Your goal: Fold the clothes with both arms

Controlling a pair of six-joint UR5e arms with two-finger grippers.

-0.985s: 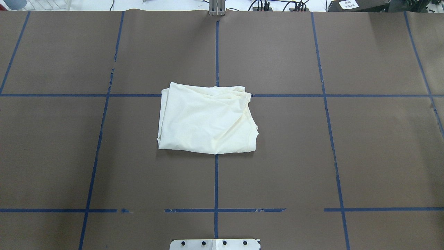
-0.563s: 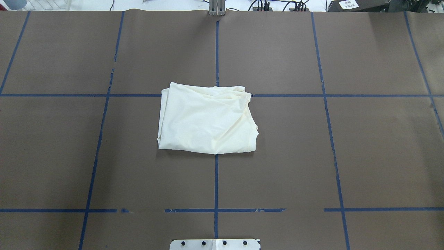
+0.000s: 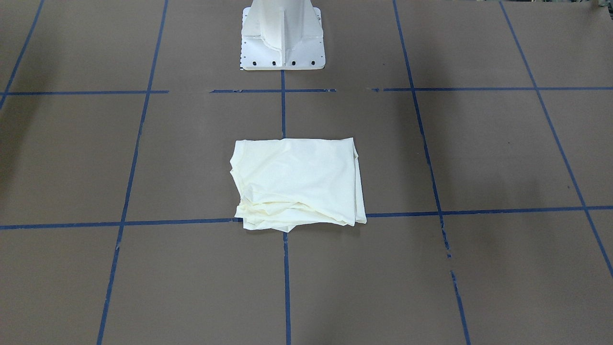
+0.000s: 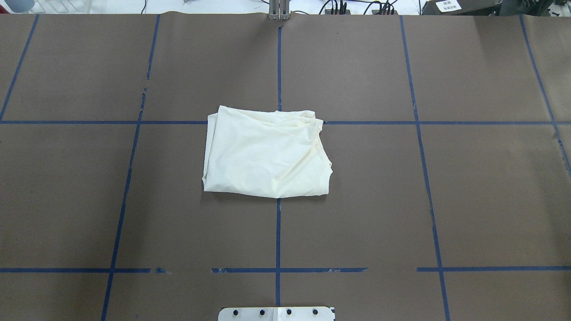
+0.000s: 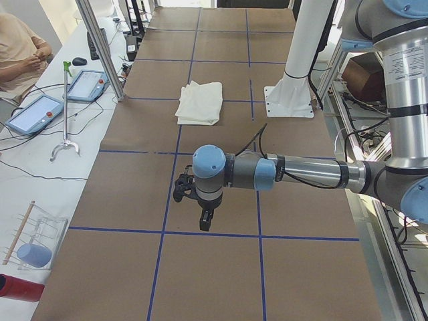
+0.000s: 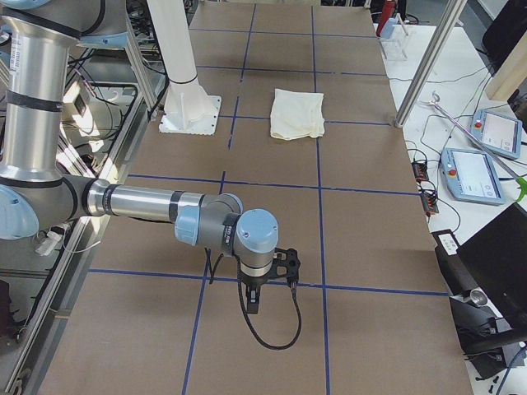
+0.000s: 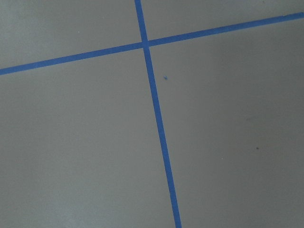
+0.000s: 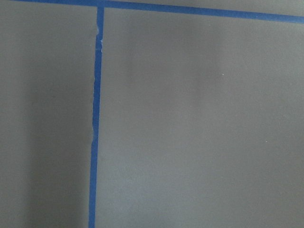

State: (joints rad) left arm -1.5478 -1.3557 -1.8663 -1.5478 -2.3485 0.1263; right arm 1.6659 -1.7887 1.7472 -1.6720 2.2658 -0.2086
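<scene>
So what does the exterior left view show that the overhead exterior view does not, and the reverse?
Only exterior left: the left arm stretched over the table, its gripper pointing down, a seated person and two screens beside the table. Only overhead: a white label on a dark box beyond the far edge. Both: the folded cream shirt, untouched, on the brown table with blue tape lines.

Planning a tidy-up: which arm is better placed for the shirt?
Right, marginally: the shirt has its loose layered edges on that side. Left arm and right arm hang similarly far off.
</scene>
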